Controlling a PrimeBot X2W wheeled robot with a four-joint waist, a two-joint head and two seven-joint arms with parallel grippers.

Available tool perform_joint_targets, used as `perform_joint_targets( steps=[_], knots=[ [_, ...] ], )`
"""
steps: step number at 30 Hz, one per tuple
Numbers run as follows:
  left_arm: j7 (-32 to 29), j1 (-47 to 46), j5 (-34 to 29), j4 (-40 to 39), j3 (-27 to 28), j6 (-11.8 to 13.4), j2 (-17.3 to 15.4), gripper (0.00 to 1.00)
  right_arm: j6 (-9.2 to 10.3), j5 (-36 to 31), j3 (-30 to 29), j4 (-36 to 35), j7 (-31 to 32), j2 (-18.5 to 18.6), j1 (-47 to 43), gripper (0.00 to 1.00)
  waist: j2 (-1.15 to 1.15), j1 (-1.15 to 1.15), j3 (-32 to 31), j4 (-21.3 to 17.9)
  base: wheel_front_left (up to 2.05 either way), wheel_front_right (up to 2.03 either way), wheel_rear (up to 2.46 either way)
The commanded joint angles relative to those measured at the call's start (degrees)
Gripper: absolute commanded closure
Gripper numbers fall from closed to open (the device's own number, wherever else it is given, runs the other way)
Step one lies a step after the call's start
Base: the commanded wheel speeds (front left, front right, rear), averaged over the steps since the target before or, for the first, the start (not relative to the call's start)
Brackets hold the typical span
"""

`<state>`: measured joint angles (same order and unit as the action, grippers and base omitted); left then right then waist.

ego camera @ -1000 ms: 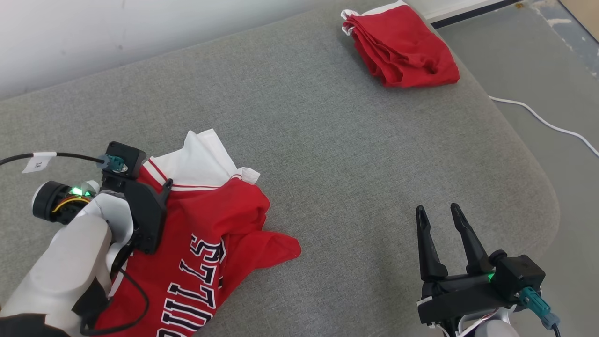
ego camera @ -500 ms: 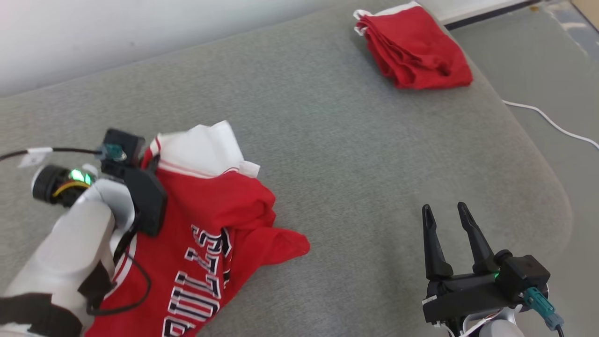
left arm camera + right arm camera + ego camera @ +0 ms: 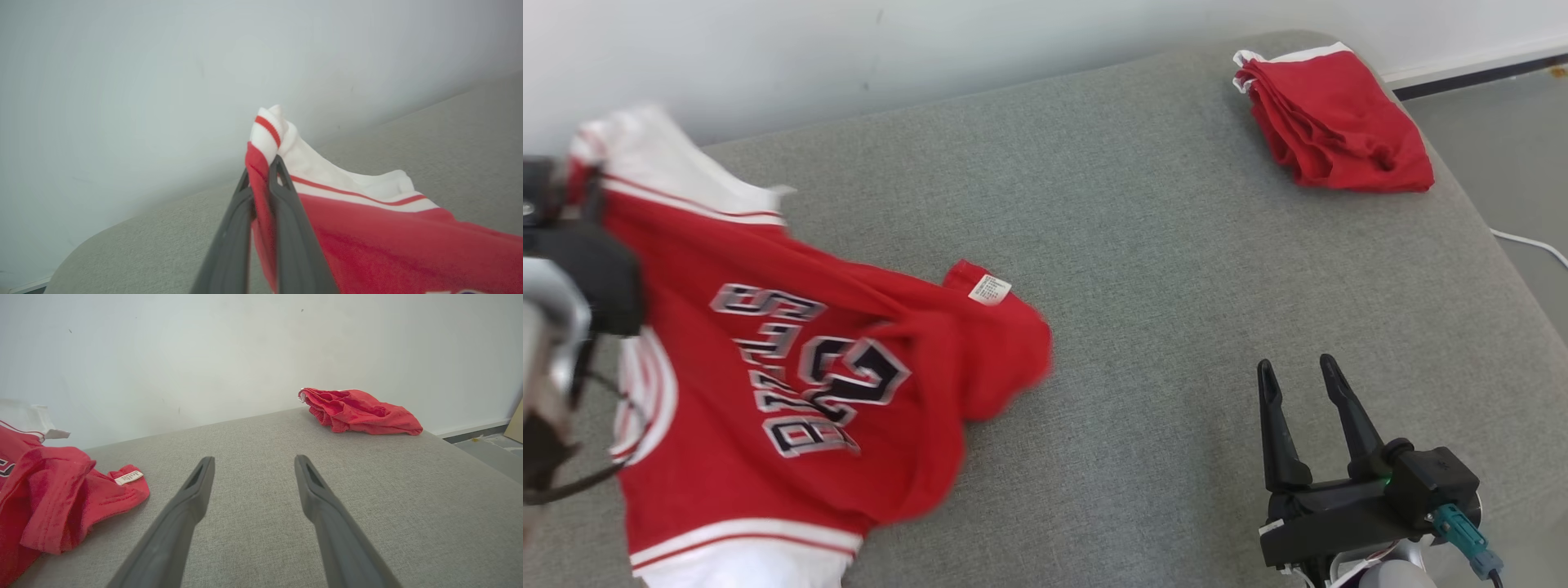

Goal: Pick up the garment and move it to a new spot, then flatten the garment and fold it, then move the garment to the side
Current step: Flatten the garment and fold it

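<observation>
Standing before a white wall (image 3: pixel 849 57), one grey upholstered surface (image 3: pixel 1160 245) in the head view bears two red garments: the jersey (image 3: pixel 768 367) held up at left, a folded piece (image 3: pixel 1339 122) far right; the right claw (image 3: pixel 1294 366) gapes empty. Left wrist view: the left claw (image 3: pixel 262 167) pinches the jersey's white-trimmed edge. Right wrist view: the garments lie well apart.

Grey padded bed (image 3: pixel 1143 269) holds folded red cloth (image 3: pixel 1339 122) and jersey (image 3: pixel 727 457)
</observation>
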<state>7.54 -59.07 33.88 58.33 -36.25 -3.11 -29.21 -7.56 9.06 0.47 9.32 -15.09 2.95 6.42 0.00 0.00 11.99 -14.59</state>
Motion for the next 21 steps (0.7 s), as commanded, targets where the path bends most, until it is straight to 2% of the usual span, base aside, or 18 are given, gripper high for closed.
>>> perform_joint_targets(
  steps=[1, 4, 6, 7, 8, 16, 21],
  knots=[
    [1.34, -0.05, 0.47, 0.89, 0.84, 1.18, -1.15, 1.0, 0.14, -0.69, -0.01, 0.01, -0.09, -0.12, -0.47, 0.0, 0.0, 0.0, 0.17, -0.26, 0.0, 0.0, 0.0],
    [2.5, 1.54, 0.88, 2.51, 1.49, 2.29, -2.39, 1.0, 0.14, -0.79, -0.07, 0.05, -0.09, -0.15, -0.64, 0.0, 0.0, 0.0, 0.49, -0.81, 0.0, 0.0, 0.0],
    [3.05, 2.34, 1.27, 3.04, 1.48, 1.98, -2.11, 1.0, 0.14, -0.75, -0.23, 0.06, -0.09, -0.15, -0.5, 0.0, 0.0, 0.0, 0.64, -0.99, 0.0, 0.0, 0.0],
    [3.4, 2.52, 1.34, 3.22, 1.53, 2.02, -1.91, 0.58, 0.14, -0.82, -0.38, 0.06, -0.09, -0.15, -0.46, 0.0, 0.0, 0.0, 0.7, -0.97, 0.0, 0.0, 0.0],
    [3.88, 2.58, 1.38, 3.25, 1.52, 2.15, -1.71, 0.01, 0.14, -0.94, -0.54, 0.08, -0.09, -0.15, -0.44, 0.0, 0.0, 0.0, 0.72, -0.89, 0.0, 0.0, 0.0],
    [7.24, 1.59, 0.66, 0.85, 1.96, 2.34, -0.47, 0.0, 0.14, -1.66, -1.0, 0.17, -0.09, -0.14, -1.15, 0.0, 0.0, 0.0, -1.44, 0.97, 0.0, 0.0, 0.0],
    [7.65, 4.25, 0.7, -5.25, 4.48, 3.18, 0.12, 0.0, 0.14, -1.92, -1.27, 0.34, -0.09, -0.15, -2.4, 0.0, 0.0, 0.0, -3.86, 3.22, 0.0, 0.0, 0.0]
  ],
)
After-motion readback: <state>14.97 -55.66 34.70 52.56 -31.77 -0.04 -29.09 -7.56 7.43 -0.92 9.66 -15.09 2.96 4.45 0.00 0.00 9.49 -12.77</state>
